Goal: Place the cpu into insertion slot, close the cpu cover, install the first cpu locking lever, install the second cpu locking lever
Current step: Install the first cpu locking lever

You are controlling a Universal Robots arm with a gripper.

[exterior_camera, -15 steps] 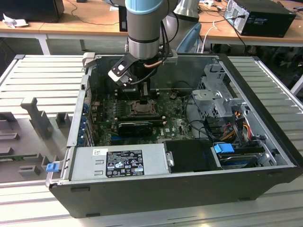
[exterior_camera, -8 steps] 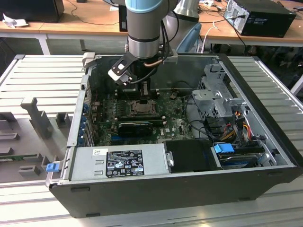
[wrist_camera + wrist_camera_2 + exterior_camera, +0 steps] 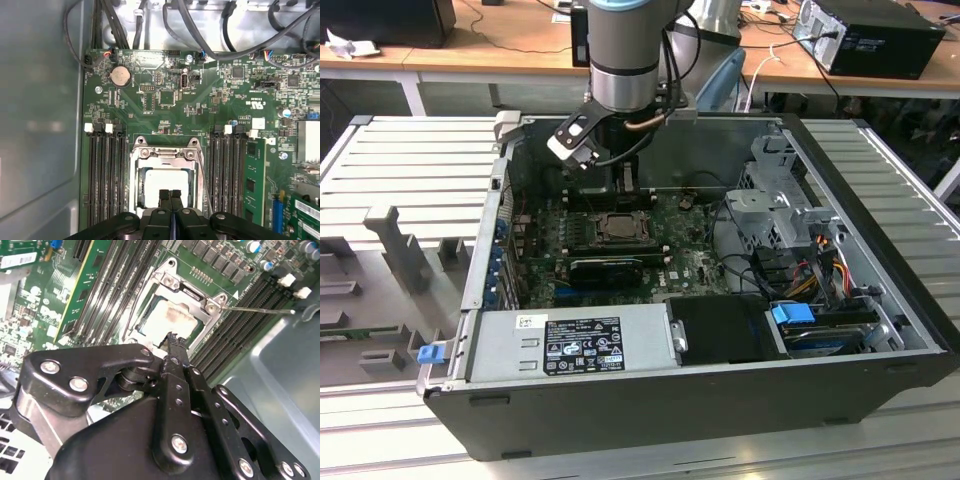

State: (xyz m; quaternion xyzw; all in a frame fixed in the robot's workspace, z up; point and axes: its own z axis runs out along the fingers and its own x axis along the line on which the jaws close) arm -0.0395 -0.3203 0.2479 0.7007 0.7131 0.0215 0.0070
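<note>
While the arm reaches down into the open computer case (image 3: 650,405) in the exterior view, its gripper (image 3: 170,194) hangs directly over the processor socket on the green motherboard (image 3: 165,117). In both wrist views the two black fingers are pressed together with nothing between them, and their tips sit over one edge of the cpu (image 3: 167,179); whether they touch it cannot be told. The cpu lies flat inside the insertion slot (image 3: 144,323), its pale face smudged in the second wrist view. The cpu cover (image 3: 162,153) lies down around the chip, which shows through its central window. A thin metal locking lever (image 3: 260,310) juts out from a corner of the socket and reaches across the neighbouring black memory slots (image 3: 105,175), so it is not latched down. Rows of such slots flank the socket on both sides. A round coin battery (image 3: 120,76) sits on the board further from the gripper, near a bundle of black cables (image 3: 200,35). In the exterior view the grey power supply (image 3: 570,345) fills the near side of the case.
</note>
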